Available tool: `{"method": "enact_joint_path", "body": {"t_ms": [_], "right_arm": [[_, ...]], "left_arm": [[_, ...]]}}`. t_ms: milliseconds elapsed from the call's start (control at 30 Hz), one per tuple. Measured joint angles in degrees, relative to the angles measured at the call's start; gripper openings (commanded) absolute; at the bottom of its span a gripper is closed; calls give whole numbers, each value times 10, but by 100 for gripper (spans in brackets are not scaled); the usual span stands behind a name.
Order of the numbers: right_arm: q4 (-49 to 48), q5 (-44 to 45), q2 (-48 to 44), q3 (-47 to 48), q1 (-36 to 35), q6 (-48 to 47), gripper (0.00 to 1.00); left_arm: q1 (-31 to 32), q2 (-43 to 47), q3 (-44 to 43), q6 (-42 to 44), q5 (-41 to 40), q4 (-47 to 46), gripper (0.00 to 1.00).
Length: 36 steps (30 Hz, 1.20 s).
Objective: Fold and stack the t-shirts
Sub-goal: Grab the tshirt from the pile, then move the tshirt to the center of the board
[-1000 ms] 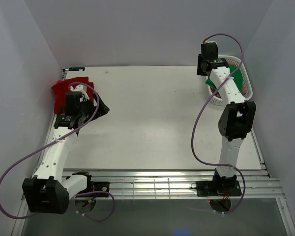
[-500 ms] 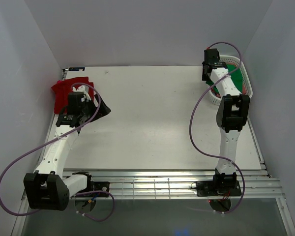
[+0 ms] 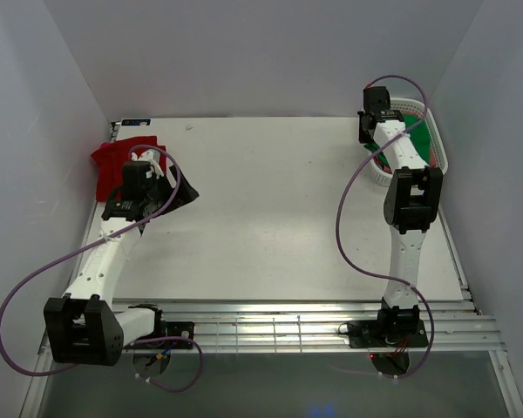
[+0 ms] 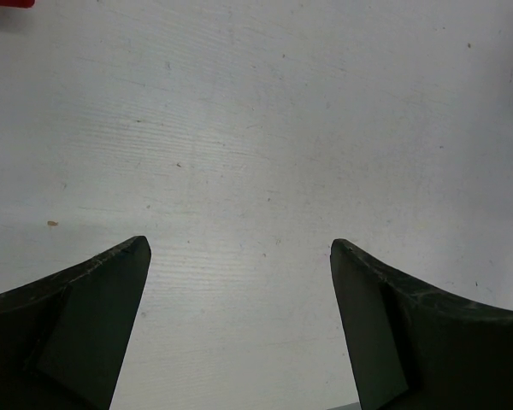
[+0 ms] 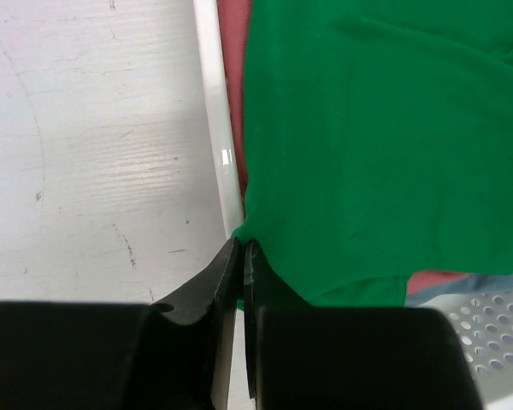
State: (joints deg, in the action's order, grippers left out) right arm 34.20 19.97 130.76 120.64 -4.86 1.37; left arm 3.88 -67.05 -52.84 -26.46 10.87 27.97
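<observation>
The green t-shirt (image 5: 368,154) lies inside the basket (image 5: 209,102), draped up to its white rim, so it has to come out before any folding. To that end the right claw (image 5: 240,249) is pressed shut right at that rim, apparently pinching the shirt's near edge. Well apart, across the desk (image 3: 279,209) from the basket, lies the red t-shirt (image 3: 113,157), likely the stack's base. The left claw (image 4: 239,246) hovers beside it, spread wide and empty.

No writing can be read in any view — no words, labels, brands or numbers (every surface shown looks plain).
</observation>
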Motion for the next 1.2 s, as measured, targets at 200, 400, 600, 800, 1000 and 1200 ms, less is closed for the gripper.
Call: {"method": "enact_joint_path", "body": {"t_ms": [200, 400, 600, 800, 1000, 1200], "right_arm": [[0, -26, -12, 0, 2, -3, 8], [12, -70, -99, 0, -7, 0, 8], [35, -115, -243, 44, -92, 15, 8], [27, -172, -390, -1, -151, 46, 8], [-7, -152, -561, -348, -139, 86, 38], [6, -109, -576, -677, -140, 123, 53]], "left_arm": [[0, 0, 10, 0, 4, -5, 96], [0, 2, 25, -2, 6, -8, 96], [0, 8, 37, -10, 13, -10, 96], [0, 32, 37, -21, 19, -10, 96], [0, 76, 52, -28, 30, -8, 96], [0, 121, 71, -29, 44, 11, 96]]}}
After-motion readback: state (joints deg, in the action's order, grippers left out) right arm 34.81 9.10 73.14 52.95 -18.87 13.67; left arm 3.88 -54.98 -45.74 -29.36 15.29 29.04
